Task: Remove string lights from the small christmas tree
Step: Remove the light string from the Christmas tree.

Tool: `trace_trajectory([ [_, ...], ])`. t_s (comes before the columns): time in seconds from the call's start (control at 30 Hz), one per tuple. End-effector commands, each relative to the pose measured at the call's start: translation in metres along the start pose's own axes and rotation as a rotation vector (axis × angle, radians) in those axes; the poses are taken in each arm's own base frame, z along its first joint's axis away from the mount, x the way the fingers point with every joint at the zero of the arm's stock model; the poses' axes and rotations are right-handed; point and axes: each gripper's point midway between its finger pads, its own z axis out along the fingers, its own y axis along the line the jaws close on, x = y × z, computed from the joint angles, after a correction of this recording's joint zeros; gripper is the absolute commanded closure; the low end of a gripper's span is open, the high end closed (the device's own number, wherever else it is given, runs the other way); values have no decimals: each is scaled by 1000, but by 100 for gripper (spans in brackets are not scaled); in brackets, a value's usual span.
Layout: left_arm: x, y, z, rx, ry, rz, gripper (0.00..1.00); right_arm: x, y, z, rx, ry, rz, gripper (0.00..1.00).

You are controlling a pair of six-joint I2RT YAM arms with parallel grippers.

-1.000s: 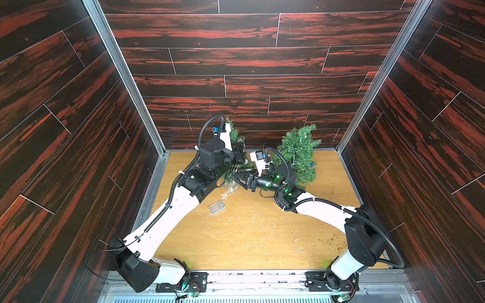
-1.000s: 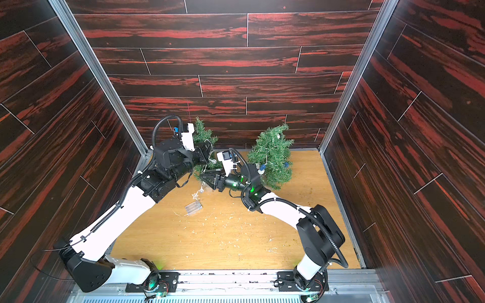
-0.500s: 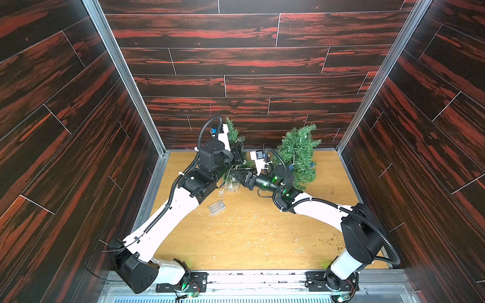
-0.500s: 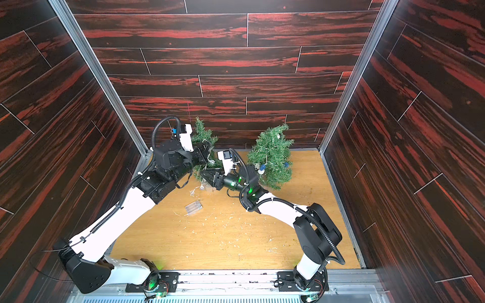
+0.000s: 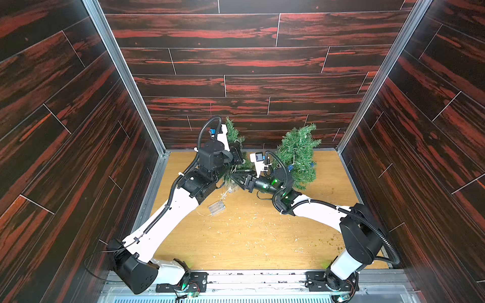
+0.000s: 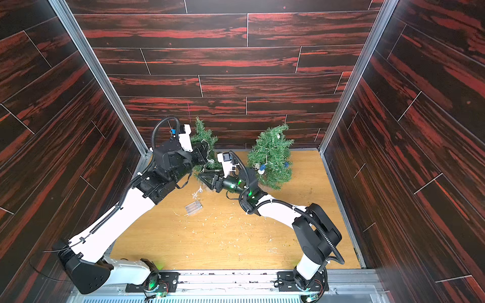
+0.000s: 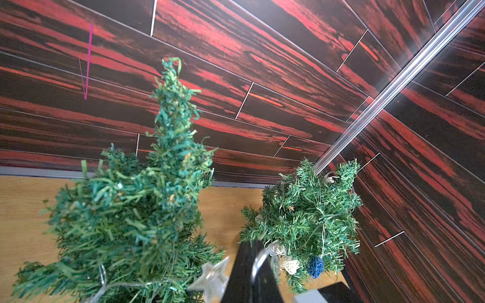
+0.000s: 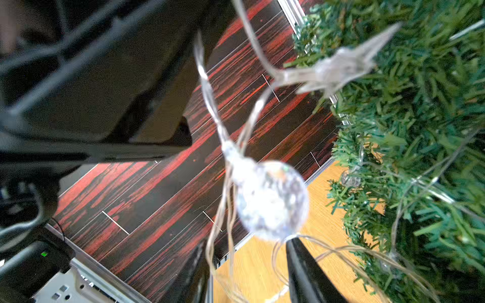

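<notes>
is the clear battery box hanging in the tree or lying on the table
Lying on the table: both top views show the clear battery box flat on the bare wood.

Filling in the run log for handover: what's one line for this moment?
left gripper: shut, at left tree | right gripper: open, by hanging silvery ball | star strand: partly on left tree | battery box: on table

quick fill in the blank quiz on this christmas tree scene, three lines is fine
1. The dark woven ball on the tree beside the right arm is coloured ____.
2. The silvery ornament by the tree beside the left arm is shaped like a ____.
3. The clear battery box lies on the ____, between the arms.
Missing: blue, star, table.
</notes>
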Motion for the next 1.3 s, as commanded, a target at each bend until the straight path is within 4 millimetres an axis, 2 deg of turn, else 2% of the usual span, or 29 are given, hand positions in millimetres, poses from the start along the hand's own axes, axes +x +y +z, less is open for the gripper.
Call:
trace_trajectory([
  [0.0,-17,-6,-15,12,-58,-28,100,-16,7,12,-32,-58,2,50],
  [0.17,-17,-4,-17,5,-69,-48,100,-25,-1,23,31,-108,17,50],
  [0.27,-18,-2,-20,-1,-78,-55,100,-28,-11,24,82,-133,42,58],
  [0.4,-20,-1,-24,-2,-93,-65,100,-32,-17,22,121,-162,55,80],
  [0.57,-19,1,-28,-4,-91,-69,100,-32,-20,17,151,-168,63,100],
  [0.9,-23,7,-40,-38,-104,-14,100,-19,-12,-2,183,-93,43,100],
  [0.93,-20,8,-40,-43,-93,3,97,-20,-10,-5,187,-91,33,100],
  [1.0,-17,12,-41,-63,-82,32,84,-22,-10,-15,226,-94,11,100],
  [1.13,-16,22,-47,-101,-87,55,67,-33,-6,-34,307,-76,-36,100],
  [1.2,-14,29,-53,-126,-83,87,61,-41,0,-44,335,-66,-64,100],
  [1.27,-13,39,-59,-160,-89,91,58,-49,6,-53,360,-56,-86,100],
])
